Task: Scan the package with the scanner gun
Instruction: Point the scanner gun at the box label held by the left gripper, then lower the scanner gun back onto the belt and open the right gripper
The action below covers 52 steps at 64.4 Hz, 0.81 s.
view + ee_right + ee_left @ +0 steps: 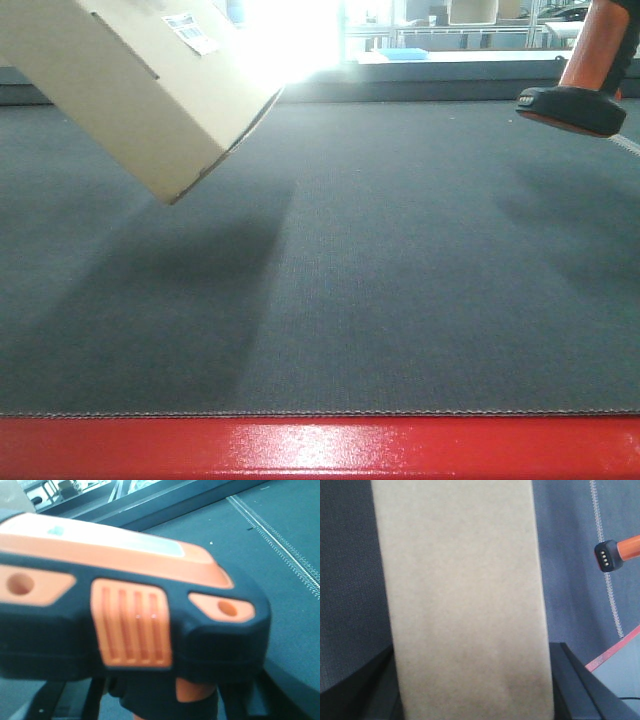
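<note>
Surface: dark grey woven mat [400, 280] covering whole table, red edge strip [320, 450] along front. Room behind is pretty blown out, big window glare [290, 40].

Count:
- One plain tan cardboard package [130, 90], tilted, up off mat at left. Left gripper [475, 695] clamped on both its sides.
- One black-and-orange pistol-shaped scanner gun [590, 70], in air at right, well apart from package. Right gripper [155, 705] closed round its handle.
- One small white barcode label [190, 30] on package's upper face.

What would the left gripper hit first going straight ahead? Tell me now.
Probably the mat: the left gripper carries the box ahead of it, and the scanner is off to one side. Depth is unclear.
</note>
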Available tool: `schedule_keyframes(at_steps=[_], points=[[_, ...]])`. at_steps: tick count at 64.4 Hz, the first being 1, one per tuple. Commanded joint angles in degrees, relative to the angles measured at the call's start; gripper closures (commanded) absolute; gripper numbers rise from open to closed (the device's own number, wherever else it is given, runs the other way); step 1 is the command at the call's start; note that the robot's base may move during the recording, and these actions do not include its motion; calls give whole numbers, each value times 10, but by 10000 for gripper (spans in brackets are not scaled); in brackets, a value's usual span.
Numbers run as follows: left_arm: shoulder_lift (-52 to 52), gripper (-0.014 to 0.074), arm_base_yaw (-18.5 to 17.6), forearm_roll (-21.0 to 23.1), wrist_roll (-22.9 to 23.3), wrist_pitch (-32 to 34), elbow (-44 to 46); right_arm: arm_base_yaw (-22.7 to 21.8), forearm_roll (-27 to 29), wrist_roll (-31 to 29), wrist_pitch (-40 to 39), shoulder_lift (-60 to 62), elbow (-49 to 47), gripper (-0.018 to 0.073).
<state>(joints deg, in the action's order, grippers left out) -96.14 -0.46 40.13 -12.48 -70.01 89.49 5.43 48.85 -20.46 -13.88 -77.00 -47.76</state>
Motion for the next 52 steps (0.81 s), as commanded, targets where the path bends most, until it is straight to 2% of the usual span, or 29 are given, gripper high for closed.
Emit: schedule_keyframes(at_steps=[1, 3, 8, 29, 44, 52], points=[[3, 708, -2, 17, 0, 0, 0, -3, -62, 10, -45, 10, -2, 718], [3, 708, -2, 17, 0, 0, 0, -3, -119, 10, -49, 10, -2, 718], [3, 708, -2, 17, 0, 0, 0, -3, -186, 10, -65, 10, -2, 718], [3, 708, -2, 17, 0, 0, 0, -3, -190, 21, -163, -38, 0, 718], [3, 708, -2, 17, 0, 0, 0, -3, -270, 121, -210, -91, 0, 718], [3, 708, -2, 17, 0, 0, 0, -3, -281, 122, -225, -110, 0, 718]])
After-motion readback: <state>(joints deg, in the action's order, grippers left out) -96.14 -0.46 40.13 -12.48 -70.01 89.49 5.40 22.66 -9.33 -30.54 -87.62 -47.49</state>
